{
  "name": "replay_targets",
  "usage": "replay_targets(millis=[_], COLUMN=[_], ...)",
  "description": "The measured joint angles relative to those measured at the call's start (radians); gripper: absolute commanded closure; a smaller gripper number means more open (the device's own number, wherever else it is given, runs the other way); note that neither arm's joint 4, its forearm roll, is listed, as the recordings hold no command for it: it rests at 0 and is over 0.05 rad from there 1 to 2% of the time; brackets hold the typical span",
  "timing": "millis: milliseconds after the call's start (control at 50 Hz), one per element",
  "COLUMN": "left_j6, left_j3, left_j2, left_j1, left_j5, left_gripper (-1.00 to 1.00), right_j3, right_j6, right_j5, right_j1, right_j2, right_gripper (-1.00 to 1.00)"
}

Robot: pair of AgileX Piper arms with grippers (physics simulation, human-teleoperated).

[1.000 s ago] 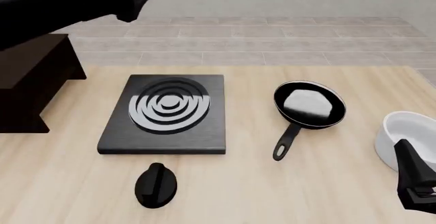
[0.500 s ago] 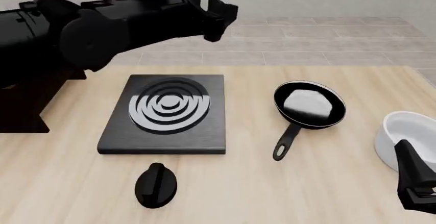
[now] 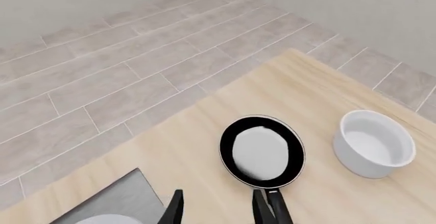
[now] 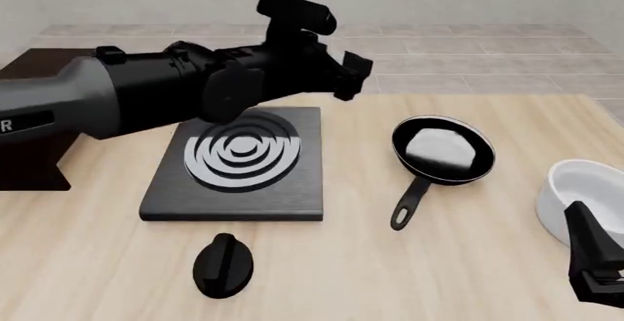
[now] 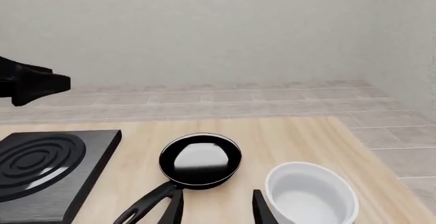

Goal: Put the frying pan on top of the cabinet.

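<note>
Bright, even light — sharp renders

Left pincer (image 4: 353,74) above stove plate (image 4: 239,161), frying pan (image 4: 443,150) on table right of it, bowl (image 4: 577,197) beyond

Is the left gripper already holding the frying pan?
No. In the front view the left gripper hangs in the air above the table, apart from the frying pan, which sits untouched on the wood.

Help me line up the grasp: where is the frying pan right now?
In the front view the frying pan lies on the table right of centre, between the stove plate and the white bowl, its handle pointing toward the arms' side.
</note>
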Motion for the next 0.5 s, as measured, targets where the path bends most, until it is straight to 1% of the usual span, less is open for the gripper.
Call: replay_targets(millis=[280, 500], left_j6=[-0.001, -0.003], left_j3=[-0.039, -0.054], left_j2=[0.101, 0.151], left_j1=[-0.015, -0.041], left_j5=[-0.019, -0.029], left_gripper=[-1.00, -1.00], right_j3=[0.001, 0.001], right_j6=[0.006, 0.010], right_j5=[0.003, 0.005], right_j1=[-0.003, -0.005], right_j2=[-0.005, -0.007], right_gripper=[-1.00, -1.00])
